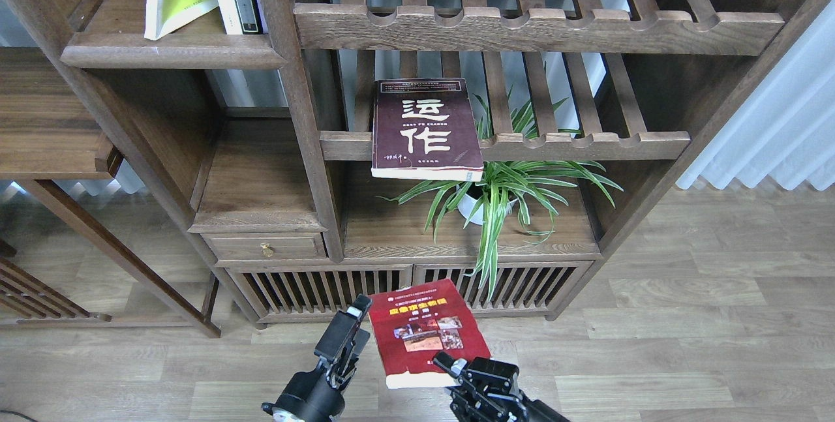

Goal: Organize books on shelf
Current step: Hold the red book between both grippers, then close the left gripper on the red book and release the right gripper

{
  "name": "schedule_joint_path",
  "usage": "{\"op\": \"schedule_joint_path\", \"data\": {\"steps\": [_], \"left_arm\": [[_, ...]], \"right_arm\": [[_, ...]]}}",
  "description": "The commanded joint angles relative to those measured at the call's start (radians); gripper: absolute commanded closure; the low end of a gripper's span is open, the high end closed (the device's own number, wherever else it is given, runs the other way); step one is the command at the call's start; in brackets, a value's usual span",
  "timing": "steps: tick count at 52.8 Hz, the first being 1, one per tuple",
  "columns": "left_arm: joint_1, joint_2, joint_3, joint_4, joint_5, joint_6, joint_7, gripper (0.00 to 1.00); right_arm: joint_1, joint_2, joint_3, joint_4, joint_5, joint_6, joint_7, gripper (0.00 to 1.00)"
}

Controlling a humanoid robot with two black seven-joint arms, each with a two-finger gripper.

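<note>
Wooden bookcase, red book (424, 334) held up in front of it.
Right gripper (450, 364) clamps its near corner; left gripper (346, 327) open beside it; maroon book (424, 128) lies on a slatted rack, off the shelf (173, 57).

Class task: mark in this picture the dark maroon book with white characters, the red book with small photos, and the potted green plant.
Dark maroon paperback with white characters (425, 128): head view, centre of front cover.
Red paperback with small photos (424, 331): head view, photo block on cover.
Potted green long-leaved plant (505, 184): head view, leaf cluster above pot.

Single head view — high, facing forward and down, bookcase (306, 148) close ahead, floor (685, 317) below
</note>
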Motion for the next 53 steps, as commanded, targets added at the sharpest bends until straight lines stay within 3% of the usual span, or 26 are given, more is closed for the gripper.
{"op": "schedule_joint_path", "data": {"steps": [1, 28, 53], "left_arm": [[0.002, 0.035, 0.013, -0.048, 0.000, 0.000, 0.000, 0.00], [-0.013, 0.116, 0.014, -0.106, -0.040, 0.000, -0.002, 0.00], [-0.018, 0.121, 0.019, -0.106, -0.042, 0.000, -0.003, 0.01]], "right_arm": [[0.055, -0.034, -0.039, 0.000, 0.008, 0.000, 0.000, 0.85], [0.271, -0.051, -0.154, 0.015, 0.024, 0.000, 0.000, 0.82], [0.273, -0.041, -0.226, 0.014, 0.012, 0.000, 0.000, 0.82]]}}
